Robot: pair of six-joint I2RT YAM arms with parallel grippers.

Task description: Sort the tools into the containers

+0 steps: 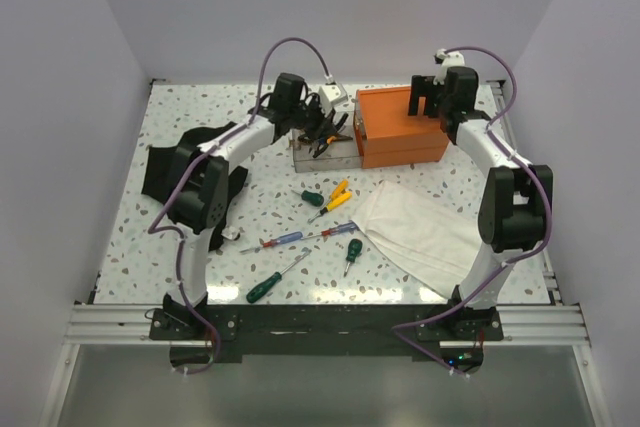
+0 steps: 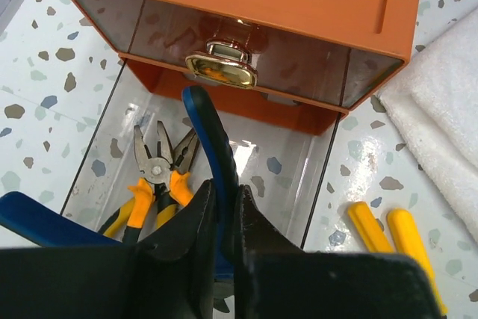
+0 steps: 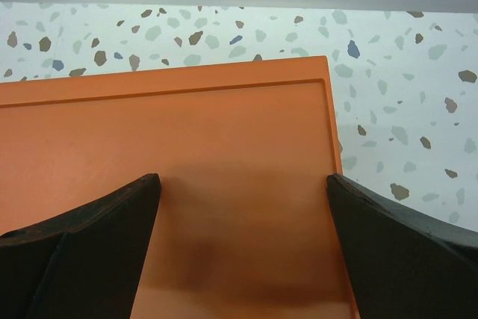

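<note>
The orange box [image 1: 402, 127] stands at the back of the table, with one shallow grey drawer [image 1: 325, 157] pulled out to its left. My left gripper [image 1: 322, 129] hangs over that drawer, shut on one blue handle [image 2: 211, 140] of a pair of pliers; the other blue handle [image 2: 37, 218] sticks out lower left. Orange-handled pliers [image 2: 154, 181] lie inside the drawer [image 2: 299, 177]. My right gripper [image 3: 243, 214] is open just above the box's orange top [image 3: 187, 155], fingers apart and empty. Several screwdrivers [image 1: 300, 239] lie on the table in front.
A white cloth [image 1: 415, 227] is spread to the right of the screwdrivers. A black fabric piece [image 1: 170, 172] lies at the left by my left arm. A closed drawer with a brass pull [image 2: 220, 65] sits above the open one. Yellow-handled tools [image 2: 388, 237] lie beside the drawer.
</note>
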